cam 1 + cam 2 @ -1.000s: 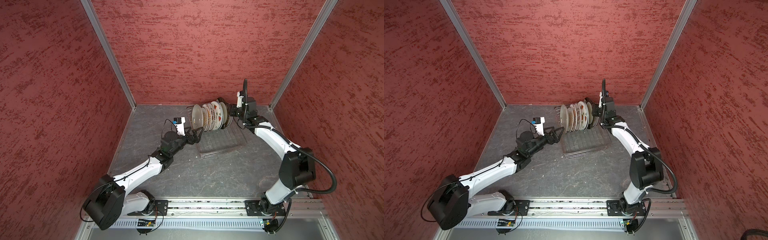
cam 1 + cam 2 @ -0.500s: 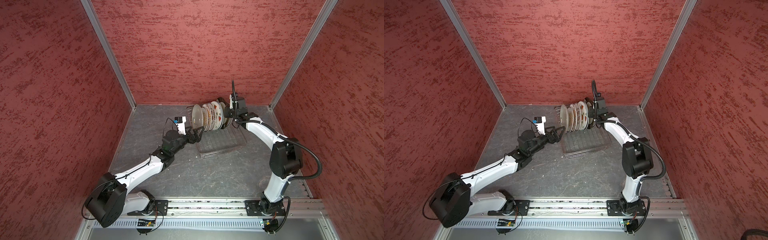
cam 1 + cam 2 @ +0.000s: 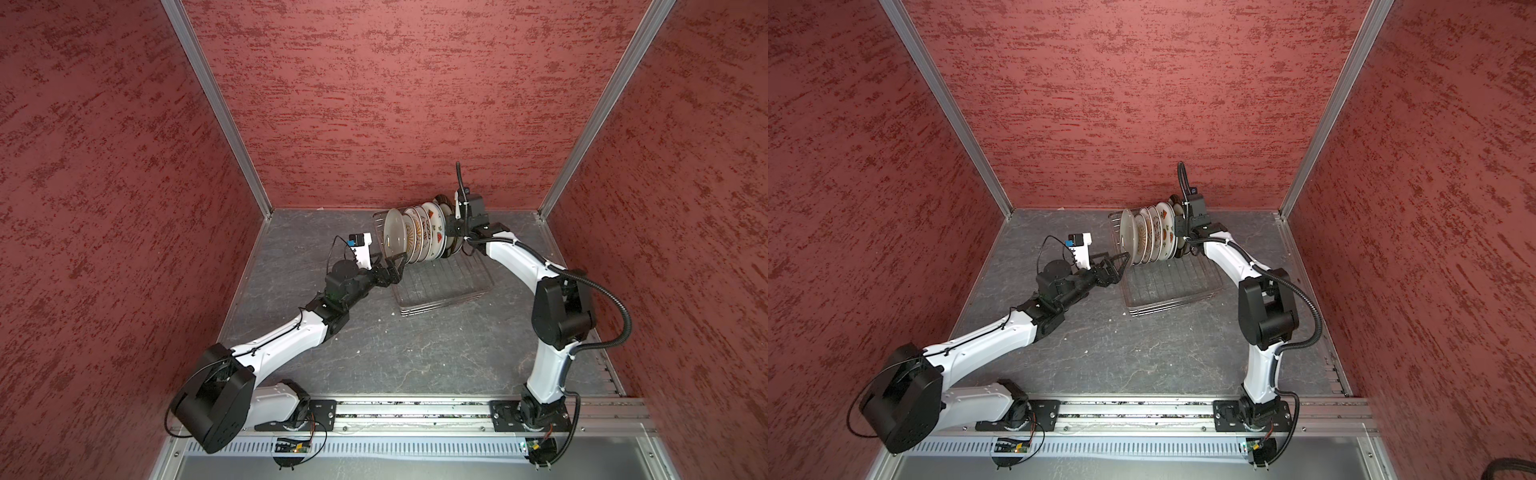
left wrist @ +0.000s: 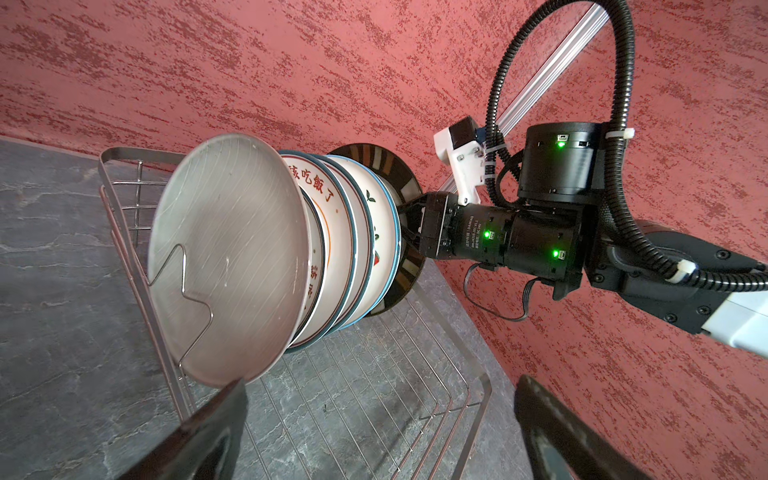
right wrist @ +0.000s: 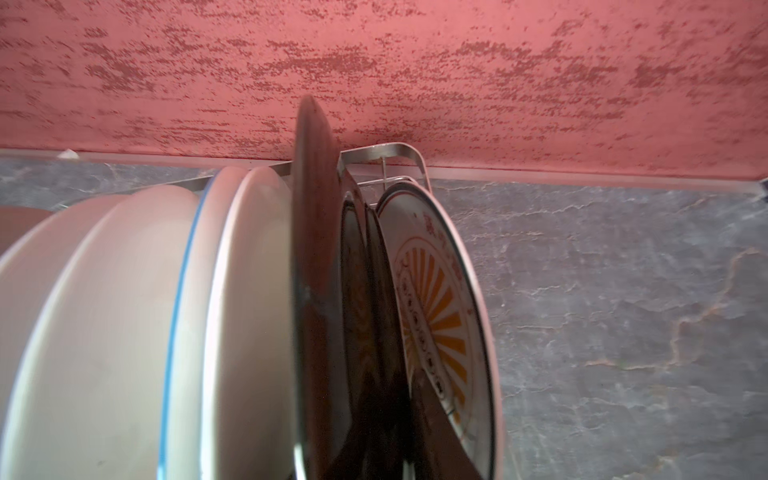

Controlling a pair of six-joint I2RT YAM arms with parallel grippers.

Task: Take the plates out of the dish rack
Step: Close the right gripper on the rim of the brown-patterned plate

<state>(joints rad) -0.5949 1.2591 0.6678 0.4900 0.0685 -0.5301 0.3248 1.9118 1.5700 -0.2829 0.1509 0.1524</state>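
Ok so the counter [image 3: 415, 353] is only carrying the rack [image 3: 449, 286], which is sitting near the back edge, a bit right of the middle. The left arm [image 3: 282, 345] is pointing at it from the front-left corner side, and the right arm [image 3: 519, 257] is bending in from the right edge.

None of the plates [image 3: 419, 232] are out yet. They're standing on edge in one tight row at the rack's back end, and the row is running roughly parallel to the back edge. The plain plate [image 4: 224, 257] is capping the left end and a white plate with an orange sunburst the right end, just past the striped plate.

The left jaws are hanging wide open and empty just beside the plain plate's lower rim. The right jaws are sitting at the striped plate. The wrist view is blurry, so I can't tell if they're pinching it.

I'm guessing the striped one is going first, since the right arm is nearer. It's standing on edge, so it's probably needing a lift up and away from the row.
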